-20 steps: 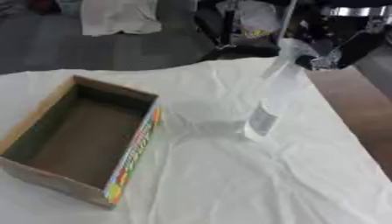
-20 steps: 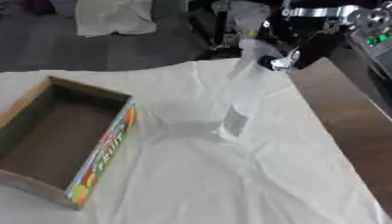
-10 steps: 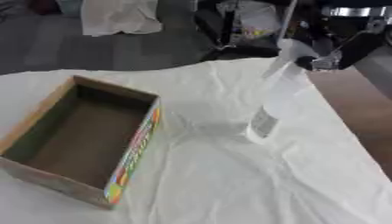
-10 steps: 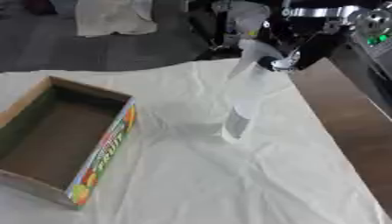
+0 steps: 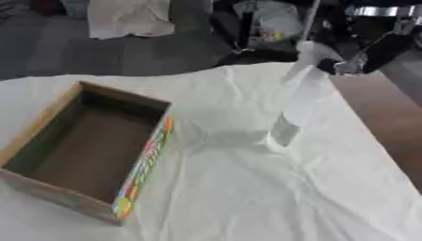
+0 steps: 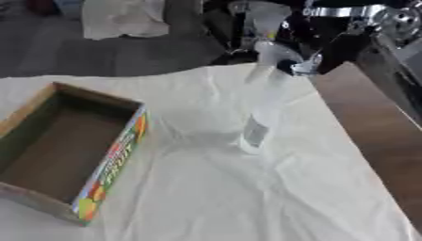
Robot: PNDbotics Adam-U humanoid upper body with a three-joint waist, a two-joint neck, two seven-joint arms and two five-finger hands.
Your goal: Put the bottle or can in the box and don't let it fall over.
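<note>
Standing tilted on the white cloth (image 5: 247, 197), a clear bottle (image 6: 262, 113) held at its top by the right hand (image 6: 329, 52).

Whether that hand's fingers are curled round the neck or merely touching it cannot be told. The bottle's base rests on the cloth, well right of the open cardboard box (image 5: 86, 150), leaning toward the hand.

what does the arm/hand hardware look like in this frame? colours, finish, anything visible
Only the right hand shows, at the upper right by the bottle. It is black, blocky and angular, with a small silver metal part at its lower edge. Behind it runs a shiny silver ring-shaped joint band on a black arm. No cables or markings can be made out. The left hand is out of view.
</note>
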